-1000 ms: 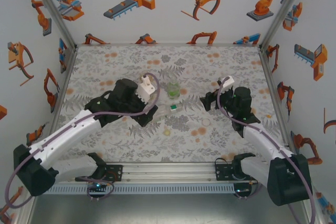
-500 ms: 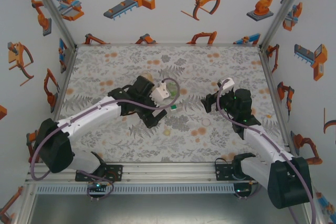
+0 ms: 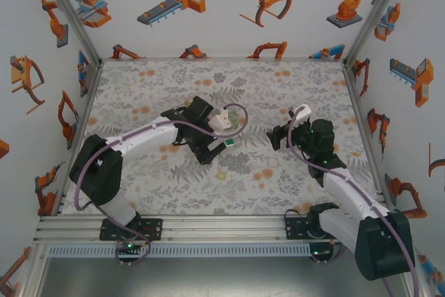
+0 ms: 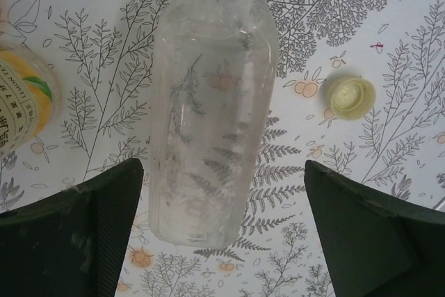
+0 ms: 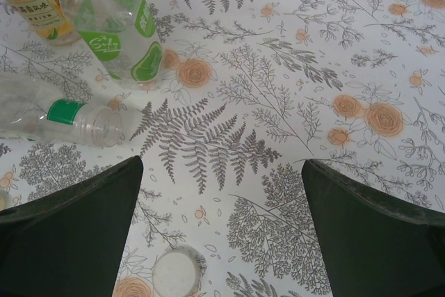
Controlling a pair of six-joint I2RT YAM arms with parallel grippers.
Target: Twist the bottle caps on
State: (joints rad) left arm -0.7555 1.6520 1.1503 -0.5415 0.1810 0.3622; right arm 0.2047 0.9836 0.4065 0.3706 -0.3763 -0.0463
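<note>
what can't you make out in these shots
Slim bottle: left wrist view, neck and mouth cut off by the top edge.
Amber bottle: same view, mostly beyond the left edge.
Whitish cap: right wrist view, clipped by the bottom edge.

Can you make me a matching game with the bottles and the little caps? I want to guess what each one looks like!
Things:
1. slim bottle
2. squat bottle
3. cap in the left wrist view
4. cap in the right wrist view

Looks:
A. whitish
B. green-tinted
C. lying on its side
D. pale yellow

Pairs: 1-C, 2-B, 3-D, 4-A
</note>
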